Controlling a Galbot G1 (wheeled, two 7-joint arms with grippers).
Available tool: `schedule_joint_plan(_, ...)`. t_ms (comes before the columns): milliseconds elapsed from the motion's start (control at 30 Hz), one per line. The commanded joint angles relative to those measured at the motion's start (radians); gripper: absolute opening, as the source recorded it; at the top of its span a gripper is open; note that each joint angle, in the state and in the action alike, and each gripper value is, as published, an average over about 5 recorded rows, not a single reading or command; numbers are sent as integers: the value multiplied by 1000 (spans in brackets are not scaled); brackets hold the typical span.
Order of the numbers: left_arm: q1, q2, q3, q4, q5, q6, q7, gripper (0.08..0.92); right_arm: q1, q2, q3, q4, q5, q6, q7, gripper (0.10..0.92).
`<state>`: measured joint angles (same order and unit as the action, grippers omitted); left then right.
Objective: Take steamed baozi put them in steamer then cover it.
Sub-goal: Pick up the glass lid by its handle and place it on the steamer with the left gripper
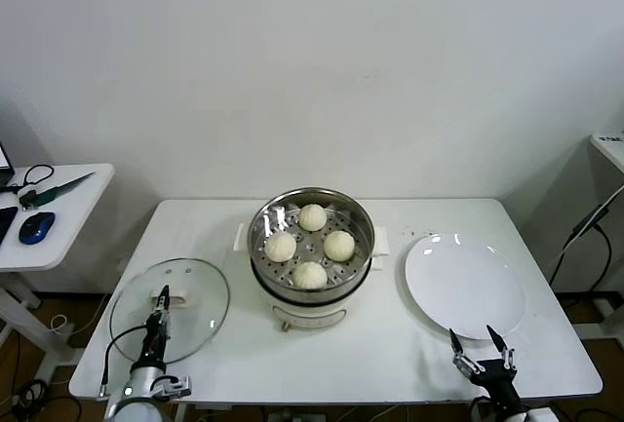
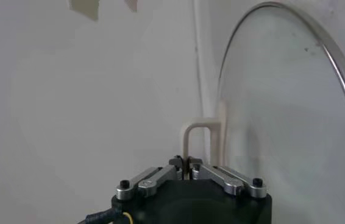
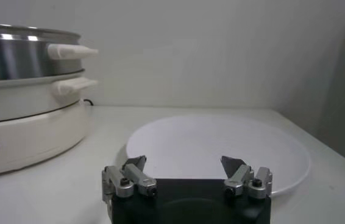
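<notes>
Gripper (image 1: pixel 163 307) of the left arm sitting clenched, tips pressed together on the cream handle (image 2: pixel 198 139) of the cover (image 1: pixel 170 309), already gripping it; wrist view showing the looped handle caught between the tips, with the glass disc and its metal rim rising beyond. Hovering low at the near left corner of the table (image 1: pixel 214 227), forearm reaching forward from the front edge, wrist aimed along the lid's middle.

Lying flat on the table, the cover, well apart from the steamer (image 1: pixel 311 256), which is standing ahead and to the right of this gripper. Resting inside on the perforated tray, all four steamed baozi (image 1: pixel 310 245), apart from one another.

Idling at the near right edge, the right gripper (image 1: pixel 482 353), spread wide and holding nothing, with the bare white plate (image 1: pixel 465 286) just ahead of it and the steamer further off to its left.

Judging progress: loading looking complete, covering begun with the handle grasped, still remaining — lifting the cover, carrying it rightward over the pot and seating it on the rim.
</notes>
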<state>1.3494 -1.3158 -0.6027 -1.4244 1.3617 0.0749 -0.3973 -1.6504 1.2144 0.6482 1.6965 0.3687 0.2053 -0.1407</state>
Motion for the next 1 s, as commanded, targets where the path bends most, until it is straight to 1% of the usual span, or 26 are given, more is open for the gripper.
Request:
schedule_joint_plan(33,13,2,3,-92,-53,4,15,133,-2,1,1,10,-4,-1,-4,823)
schedule_joint_plan(167,41,34,26,-232,-152,45,71,133,-5,-2,2,12,-10,-1,-4,823)
schedule_joint_plan(300,57,93,40,-374,-255,117,150,133,-6,-6,2,12,-12,1,-3,823)
schedule_joint_plan(533,60,214,62,-623,-309,303,379,133,-7,2,-2,12,-38,4,6,823)
schedule_joint_plan(600,45,248,75,-674,-304,358,435,133,-6,8,-2,16,-57,-1,17,823)
schedule_joint_plan(700,12,286,108,-726,-293,434,498,133,-4,15,-2,25,-79,-7,27,823)
schedule_joint_plan(767,-14,298,143,-753,-287,484,529,133,-2,16,-3,33,-83,-8,26,823)
schedule_joint_plan(867,-59,294,224,-774,-265,544,564,133,2,17,-4,43,-84,-10,26,823)
schedule_joint_plan(1000,-135,238,365,-771,-185,586,595,133,12,17,-7,49,-84,-13,28,823)
